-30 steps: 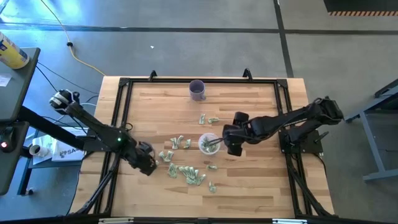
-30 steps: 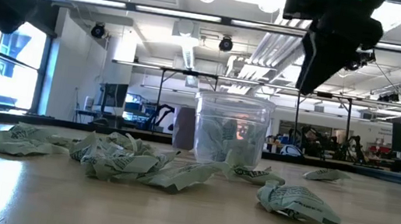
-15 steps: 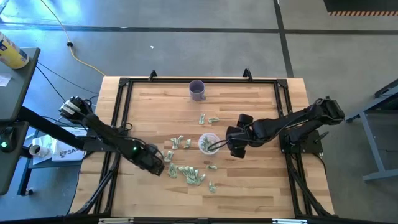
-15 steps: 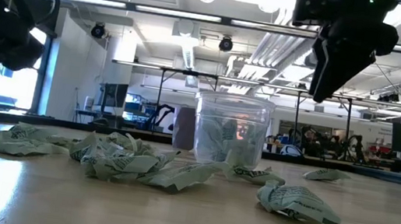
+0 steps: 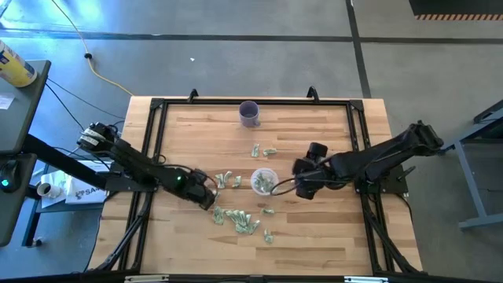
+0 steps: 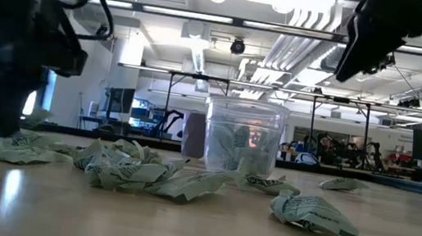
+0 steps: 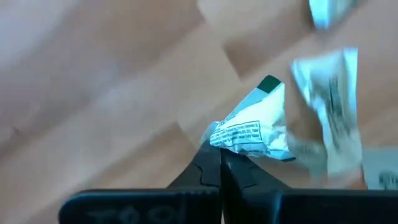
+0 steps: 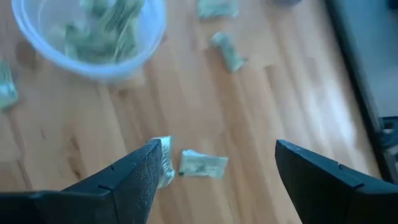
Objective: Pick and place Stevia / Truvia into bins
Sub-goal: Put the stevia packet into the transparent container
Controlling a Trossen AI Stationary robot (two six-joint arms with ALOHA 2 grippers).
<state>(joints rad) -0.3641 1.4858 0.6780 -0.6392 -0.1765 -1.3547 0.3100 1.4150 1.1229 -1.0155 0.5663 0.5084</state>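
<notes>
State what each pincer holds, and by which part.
Left pincer is shut on a sachet, pinching its corner. Right pincer is open, empty.

Clear cup [image 5: 263, 181] sits mid-table, sachets inside — loose sachets [image 5: 236, 218] scattered on the table [image 5: 330, 228] left of and in front of it, purple cup [image 5: 249, 114] well behind.
</notes>
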